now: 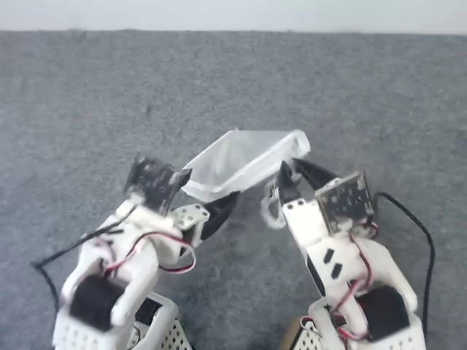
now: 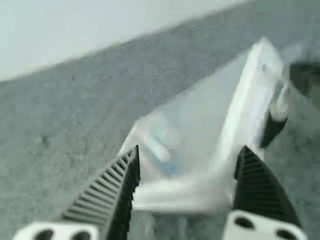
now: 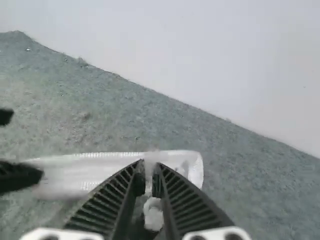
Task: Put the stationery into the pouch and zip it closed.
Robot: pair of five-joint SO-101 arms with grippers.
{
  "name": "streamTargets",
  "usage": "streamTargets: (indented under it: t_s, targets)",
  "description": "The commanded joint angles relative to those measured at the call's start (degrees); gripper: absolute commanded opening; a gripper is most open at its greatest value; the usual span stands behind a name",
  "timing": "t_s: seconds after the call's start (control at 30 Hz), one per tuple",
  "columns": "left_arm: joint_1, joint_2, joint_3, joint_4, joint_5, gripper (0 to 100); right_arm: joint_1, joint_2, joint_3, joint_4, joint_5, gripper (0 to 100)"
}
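The translucent white pouch (image 1: 241, 162) hangs tilted above mid-table, with bluish stationery (image 2: 160, 144) showing faintly inside it. My left gripper (image 2: 186, 186) is open, fingers wide apart. The pouch's near end (image 2: 185, 192) spans the gap between them. In the high view this gripper (image 1: 213, 208) sits at the pouch's lower left end. My right gripper (image 3: 148, 182) is shut on a small white zipper pull (image 3: 152, 212) at the pouch's zipper edge (image 3: 105, 167). From above, the right gripper (image 1: 288, 182) is at the pouch's right end. Its dark fingers (image 2: 272, 129) also appear beside the zipper band in the left wrist view.
Grey carpet-like cloth (image 1: 109, 95) covers the table, with open room beyond and to both sides of the pouch. A pale wall (image 1: 233, 13) runs along the far edge. Both arm bases and their cables (image 1: 416, 219) crowd the near edge.
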Motion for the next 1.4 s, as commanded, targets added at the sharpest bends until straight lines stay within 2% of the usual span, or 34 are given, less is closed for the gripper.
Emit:
streamTargets:
  t_s: [0.0, 0.13, 0.43, 0.63, 0.77, 0.93, 1.07, 1.13, 1.23, 1.37]
  targets:
    - [-0.79, -13.71, -0.31, 0.09, 0.79, 29, 0.13, -2.68, -3.43, 3.74, 1.41, 0.7]
    - [-3.78, -23.30, 5.49, 0.09, 0.79, 29, 0.40, -4.00, -3.43, 7.25, 1.85, 0.7]
    - [-13.63, -21.27, 13.76, -2.02, 0.79, 29, 11.38, -8.13, 2.99, 7.96, 1.93, 0.9]
    - [-23.56, -21.27, 17.63, -2.11, 8.00, 29, 14.29, -14.64, 5.80, 8.04, 1.93, 0.7]
    - [-27.52, -21.27, 22.55, -5.36, 8.00, 29, 14.46, -15.78, 7.03, 7.96, 1.93, 0.7]
    - [-28.31, -21.27, 26.95, -9.23, 8.00, 21, 14.11, -15.69, 7.21, 8.66, 2.02, 0.7]
    - [-27.96, -21.27, 29.67, -13.36, 7.82, 8, 14.11, -15.69, 10.20, 8.13, 3.69, 0.7]
    - [-27.87, -21.27, 30.81, -15.74, 5.27, 0, 14.11, -15.69, 13.27, 7.96, 5.54, 0.7]
    - [-27.87, -21.27, 32.40, -17.14, 2.02, 1, 14.46, -15.69, 19.08, 6.11, 8.62, 0.7]
    - [-28.22, -21.80, 33.98, -19.87, 1.49, 1, 14.55, -15.78, 25.67, 2.95, 10.20, 0.7]
